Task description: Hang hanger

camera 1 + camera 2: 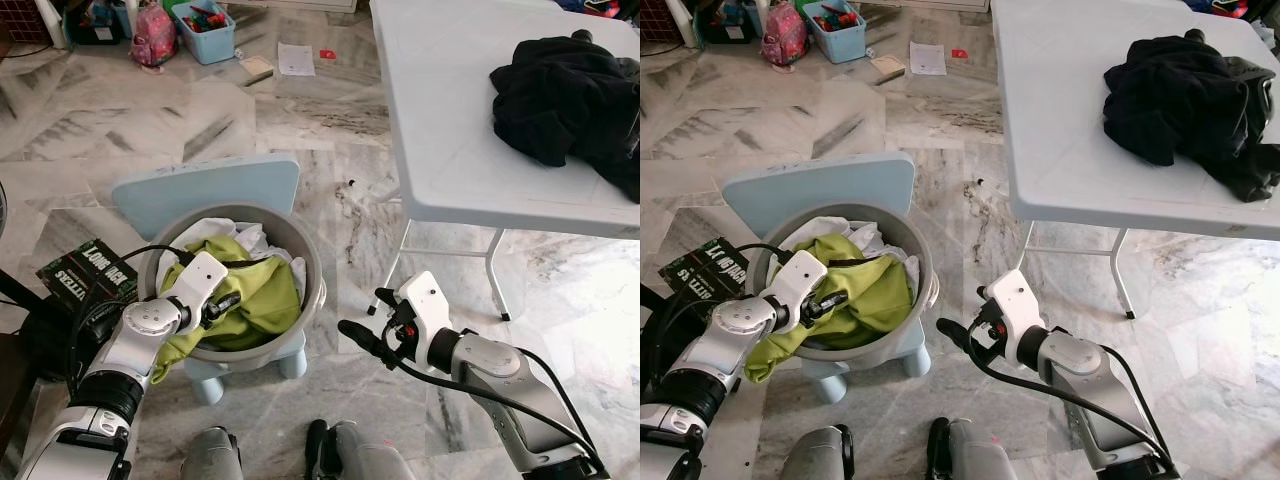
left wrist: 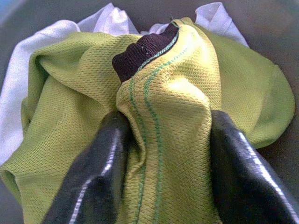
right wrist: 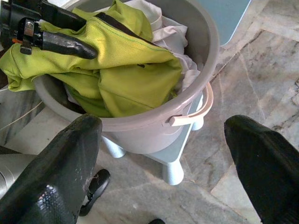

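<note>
The left gripper [image 2: 163, 154] is pinching a fold of the lime-green shirt [image 1: 255, 300] between its two black fingers [image 2: 93, 177], inside the grey bucket [image 1: 312, 262] that is sitting on a small pale-blue chair [image 1: 205, 190]. White cloth [image 1: 250, 238] is lying under the shirt toward the bucket's far rim. The right gripper [image 1: 380, 325] is hovering just beside the bucket, fingers spread wide and holding nothing. A dark garment [image 1: 570, 100] is lying at the white table's [image 1: 440, 120] far right edge.

Count, floor and bench
One bucket [image 1: 312, 262], one green shirt [image 1: 262, 292], one white cloth [image 1: 212, 232], one blue chair [image 1: 200, 190], one bench [image 1: 450, 120], one black garment [image 1: 570, 95], two end effectors: left [image 1: 226, 302], right [image 1: 362, 318].
</note>
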